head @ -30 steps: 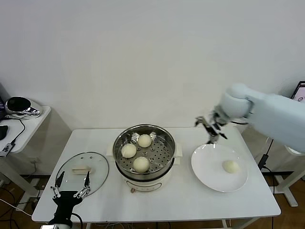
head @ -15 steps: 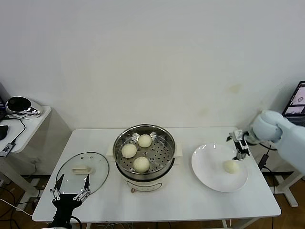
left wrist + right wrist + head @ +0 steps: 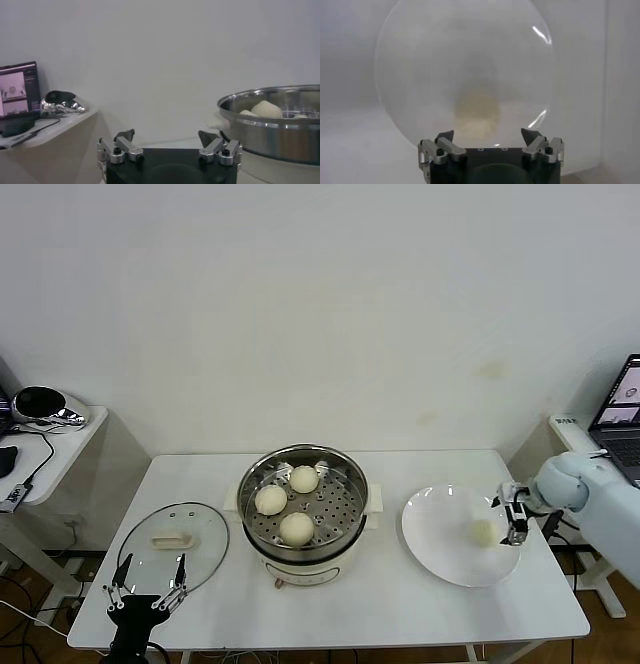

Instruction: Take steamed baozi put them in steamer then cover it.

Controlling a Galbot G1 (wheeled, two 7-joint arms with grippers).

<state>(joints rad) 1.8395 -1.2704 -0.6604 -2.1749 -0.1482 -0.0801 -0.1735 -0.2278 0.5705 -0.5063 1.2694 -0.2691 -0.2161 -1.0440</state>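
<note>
Baozi: in the head view, three [image 3: 297,527] sit in the steamer [image 3: 303,502], one [image 3: 483,532] on the plate [image 3: 440,544] beside the right gripper [image 3: 513,520]. Left gripper [image 3: 146,596], fingers wide, hangs near the cover [image 3: 173,545]. Right wrist view: fingers [image 3: 444,141] wide before the blurred bun [image 3: 476,109].

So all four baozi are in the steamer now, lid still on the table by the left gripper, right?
Not quite: the head view shows three baozi in the steamer; the fourth baozi is still on the white plate, beside the open right gripper. The lid does lie on the table near the left gripper.
</note>
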